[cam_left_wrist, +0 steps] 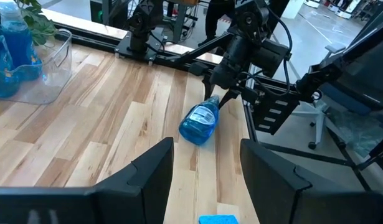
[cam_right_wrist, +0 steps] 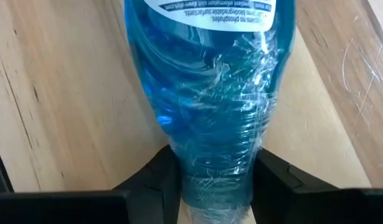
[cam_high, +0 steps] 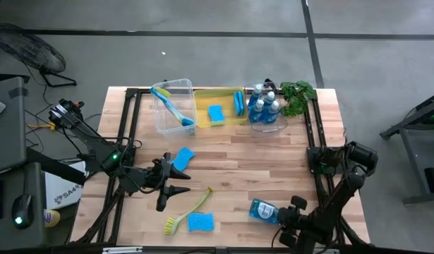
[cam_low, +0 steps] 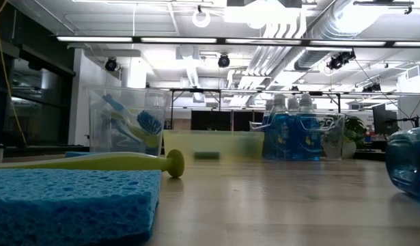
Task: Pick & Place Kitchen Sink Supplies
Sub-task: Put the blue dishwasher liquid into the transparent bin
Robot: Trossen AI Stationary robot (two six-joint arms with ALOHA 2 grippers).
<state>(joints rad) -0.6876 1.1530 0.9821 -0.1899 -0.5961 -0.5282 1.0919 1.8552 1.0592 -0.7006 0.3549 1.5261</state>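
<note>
Soap bottle [cam_right_wrist: 210, 93] lies flat, near right; my right gripper [cam_right_wrist: 210, 180] pinches its neck to lift it. My left gripper [cam_left_wrist: 207, 165] waits half-open.

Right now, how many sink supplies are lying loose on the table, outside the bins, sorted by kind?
blue sponge: 2
dish brush: 1
soap bottle: 1
Total: 4

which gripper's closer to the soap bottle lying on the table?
Right. The right gripper has its fingers around the neck of the soap bottle; the left gripper is well off to its left, across the table.
</note>
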